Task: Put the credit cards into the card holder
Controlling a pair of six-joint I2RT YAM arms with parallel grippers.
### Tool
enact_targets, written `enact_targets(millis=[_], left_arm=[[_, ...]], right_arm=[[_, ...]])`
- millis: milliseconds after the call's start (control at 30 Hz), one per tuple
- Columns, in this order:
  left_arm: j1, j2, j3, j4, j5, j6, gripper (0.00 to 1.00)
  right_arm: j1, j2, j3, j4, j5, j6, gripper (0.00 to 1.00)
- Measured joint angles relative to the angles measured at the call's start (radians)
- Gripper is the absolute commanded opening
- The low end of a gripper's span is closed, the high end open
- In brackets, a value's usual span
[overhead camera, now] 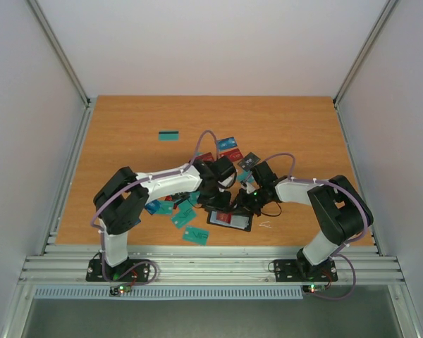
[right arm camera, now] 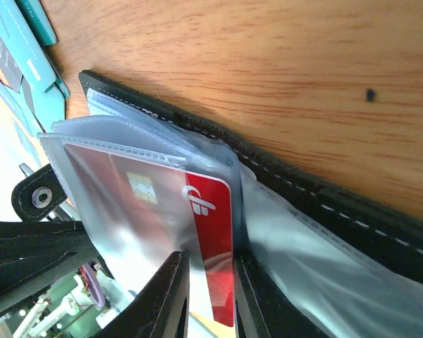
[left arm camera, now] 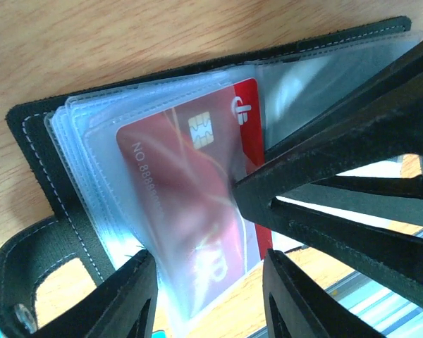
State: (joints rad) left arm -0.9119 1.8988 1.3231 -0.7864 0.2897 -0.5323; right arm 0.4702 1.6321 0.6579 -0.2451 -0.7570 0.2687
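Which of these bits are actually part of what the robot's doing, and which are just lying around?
Part of the job: card holder, red card in its sleeve, loose cards.
Lying about: small white scrap, dark speck.

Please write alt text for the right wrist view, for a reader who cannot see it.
A red card with a gold chip sits partly inside a clear sleeve of the open black card holder, its bare edge between the two black fingers of the right gripper. The holder lies on a wooden table; teal cards show at the top left.
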Motion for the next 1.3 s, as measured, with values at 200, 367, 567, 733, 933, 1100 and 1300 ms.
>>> enact_targets(millis=[200, 367, 567, 733, 933, 1100, 1300], left_arm=[[0.037, -0.033, -0.096, 0.108, 0.044, -0.041, 0.46], [0.092, -0.068, -0.206, 0.237, 0.127, -0.092, 0.47], [0.132, -0.089, -0.281, 0.371, 0.216, -0.161, 0.45], [0.147, -0.089, -0.309, 0.440, 0.262, -0.198, 0.41], [0.161, -0.090, -0.336, 0.498, 0.305, -0.224, 0.37], [0.167, -0.104, -0.368, 0.555, 0.335, -0.231, 0.37], [0.178, -0.147, -0.411, 0.626, 0.361, -0.246, 0.48]], right_arm=[[0.002, 0.003, -0.005, 0.018, -0.003, 0.002, 0.21], [0.002, 0.010, -0.010, 0.038, -0.015, 0.003, 0.21], [-0.001, 0.022, -0.011, 0.050, -0.037, 0.006, 0.21], [-0.003, 0.024, -0.012, 0.053, -0.042, 0.009, 0.21], [-0.004, 0.024, -0.012, 0.053, -0.043, 0.010, 0.24], [-0.003, 0.022, -0.008, 0.049, -0.044, 0.007, 0.31], [-0.001, 0.022, 0.002, 0.049, -0.060, 0.001, 0.46]])
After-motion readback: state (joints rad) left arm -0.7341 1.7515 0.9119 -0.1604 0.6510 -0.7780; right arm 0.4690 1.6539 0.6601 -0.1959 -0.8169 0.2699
